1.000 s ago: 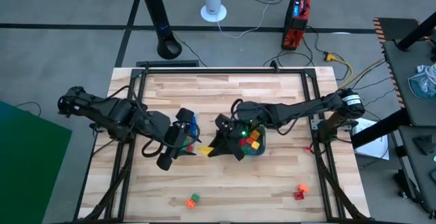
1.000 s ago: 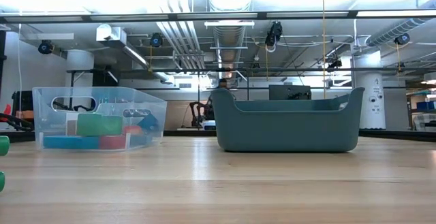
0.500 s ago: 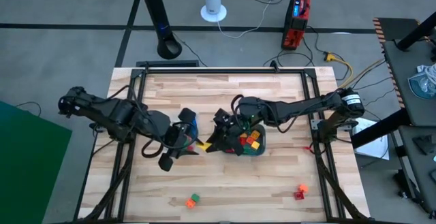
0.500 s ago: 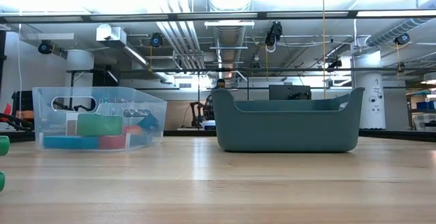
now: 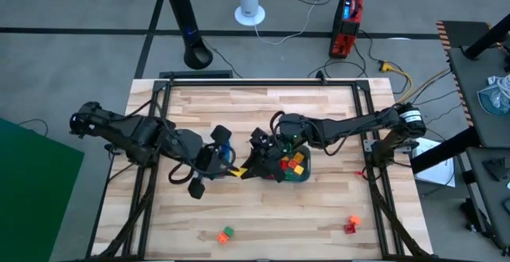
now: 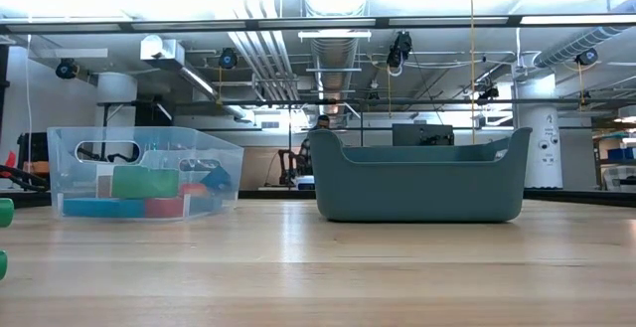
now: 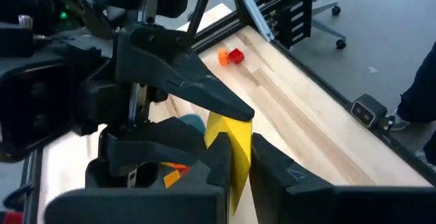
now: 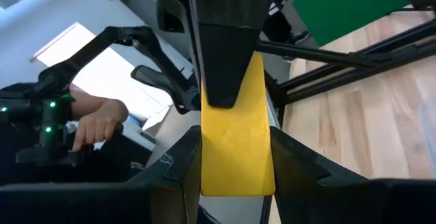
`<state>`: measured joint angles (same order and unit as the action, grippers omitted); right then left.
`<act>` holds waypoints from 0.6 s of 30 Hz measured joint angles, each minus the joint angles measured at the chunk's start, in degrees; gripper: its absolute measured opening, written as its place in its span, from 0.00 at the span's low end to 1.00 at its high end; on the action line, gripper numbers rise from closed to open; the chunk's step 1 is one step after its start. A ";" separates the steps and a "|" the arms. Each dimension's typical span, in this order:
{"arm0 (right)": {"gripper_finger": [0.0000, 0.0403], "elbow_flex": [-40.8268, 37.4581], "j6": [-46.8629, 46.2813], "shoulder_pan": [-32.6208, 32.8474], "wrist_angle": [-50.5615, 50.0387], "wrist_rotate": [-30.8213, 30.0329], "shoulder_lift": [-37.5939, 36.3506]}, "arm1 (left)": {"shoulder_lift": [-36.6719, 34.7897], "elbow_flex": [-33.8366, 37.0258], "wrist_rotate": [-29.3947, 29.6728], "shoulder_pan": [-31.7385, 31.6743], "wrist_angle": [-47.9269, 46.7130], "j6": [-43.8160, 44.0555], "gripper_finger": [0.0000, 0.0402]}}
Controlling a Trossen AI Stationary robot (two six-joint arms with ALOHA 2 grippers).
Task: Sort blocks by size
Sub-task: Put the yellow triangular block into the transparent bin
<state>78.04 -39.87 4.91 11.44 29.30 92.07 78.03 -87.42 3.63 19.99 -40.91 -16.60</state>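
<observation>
Above the middle of the surface, a yellow bar was clamped at once by the left gripper and the right gripper, which met tip to tip between the clear bin and the teal tray.

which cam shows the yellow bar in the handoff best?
Right wrist view: the yellow bar fills the picture between the right gripper's fingers. Left wrist view shows it edge-on in the left gripper. High view shows a sliver. Low view misses it.
</observation>
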 joint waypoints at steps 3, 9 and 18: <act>0.36 0.05 -0.40 -0.42 -0.20 -1.15 -0.01 | -0.96 -0.11 2.68 -0.11 -2.46 0.42 0.03; 0.64 0.07 -1.09 -2.46 -5.01 -1.99 -0.96 | -4.55 0.11 6.43 -4.01 -19.79 8.68 0.02; 0.74 0.09 -0.58 -3.61 -9.29 -12.33 -1.09 | -5.88 14.68 7.23 -17.76 -30.06 17.39 0.03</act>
<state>78.13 -40.45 1.30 2.15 16.97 90.98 72.16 -72.74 10.86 2.23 -70.97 0.78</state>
